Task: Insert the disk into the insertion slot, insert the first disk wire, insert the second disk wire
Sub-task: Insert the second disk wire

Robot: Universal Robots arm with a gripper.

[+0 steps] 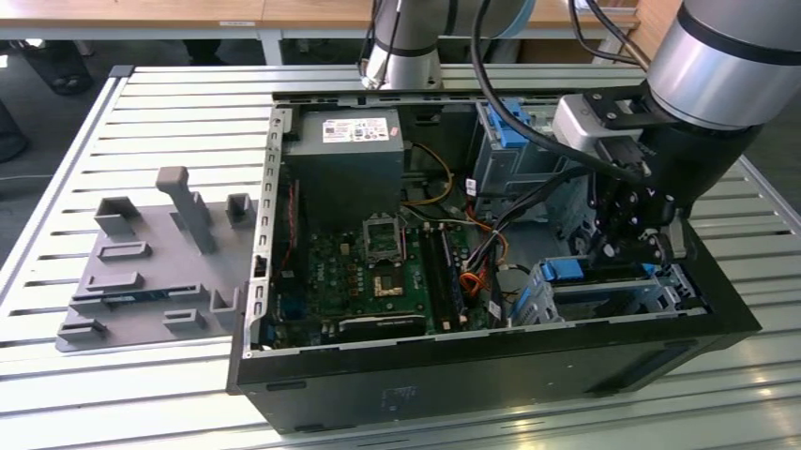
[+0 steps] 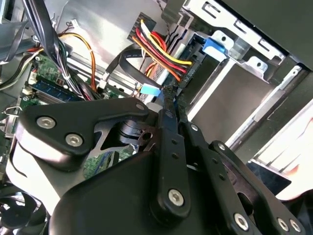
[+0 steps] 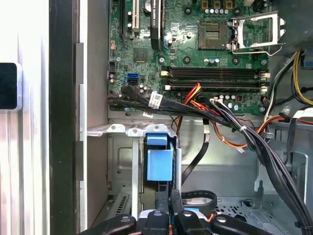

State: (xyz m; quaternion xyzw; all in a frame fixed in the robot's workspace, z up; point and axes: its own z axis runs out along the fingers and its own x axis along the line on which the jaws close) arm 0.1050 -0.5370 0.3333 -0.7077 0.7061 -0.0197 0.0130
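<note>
Gripper (image 2: 171, 105) is down in the case at the insertion slot (image 1: 626, 295), thin black fingers pressed together on a dark connector with red/yellow/black wires (image 2: 159, 49). I'd judge the disk (image 3: 159, 164) already seated: blue caddy sits between the silvery stamped rails. Wire step in progress; I can't tell which one. Beyond: green motherboard (image 1: 375, 272), grey power supply (image 1: 344, 159).
</note>
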